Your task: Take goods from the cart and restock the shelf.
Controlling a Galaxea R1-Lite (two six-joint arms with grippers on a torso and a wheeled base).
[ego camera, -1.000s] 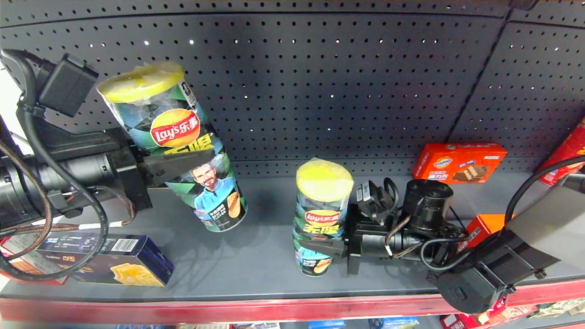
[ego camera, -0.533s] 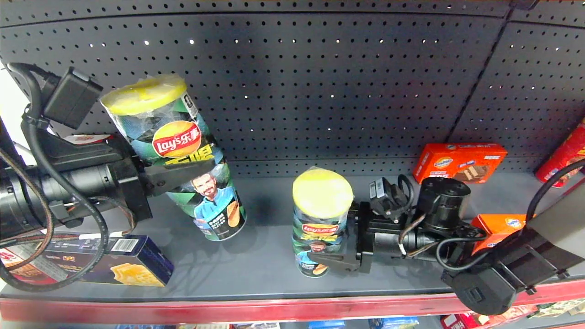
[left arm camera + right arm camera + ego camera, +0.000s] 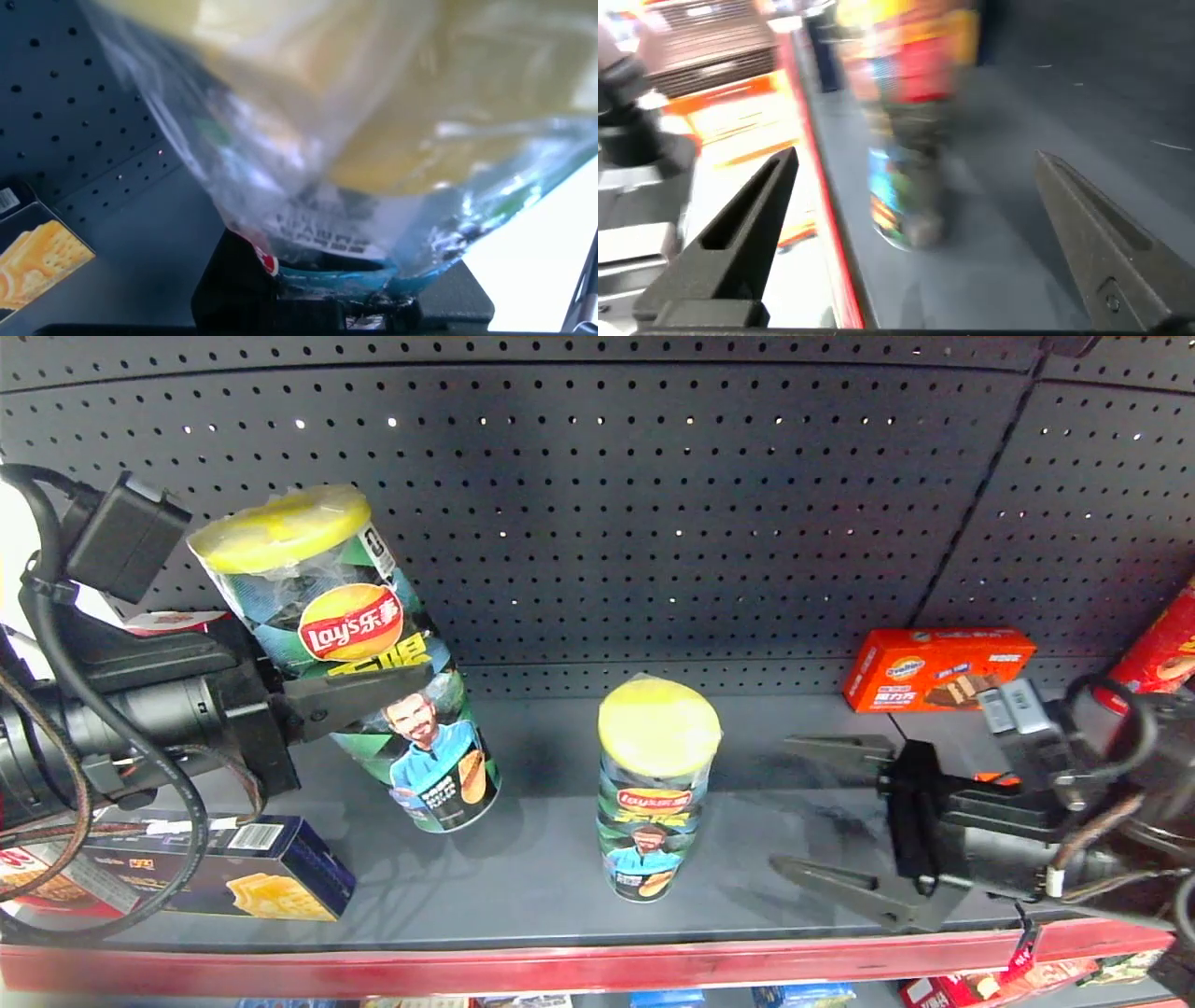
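A chips can with a yellow lid [image 3: 658,784] stands upright on the grey shelf [image 3: 541,868], near the middle. My right gripper [image 3: 789,805] is open just to the can's right, apart from it. In the right wrist view the same can [image 3: 906,112] shows beyond the gripper [image 3: 915,157] and its spread fingers [image 3: 738,252]. My left gripper [image 3: 392,677] is shut on a second chips can [image 3: 345,635] at the shelf's left. This can tilts with its lid toward the left, its base low over the shelf. It shows close up in the left wrist view [image 3: 374,140].
A blue box [image 3: 215,868] lies at the front left, below my left arm, also seen as the blue box [image 3: 37,261]. An orange box [image 3: 938,667] lies at the back right, a red can [image 3: 1158,653] at the far right. The pegboard wall [image 3: 653,523] closes the back. A red lip [image 3: 560,966] edges the shelf front.
My right gripper has opened, let go of the standing can and pulled back to the right. The left gripper has lowered its tilted can slightly.
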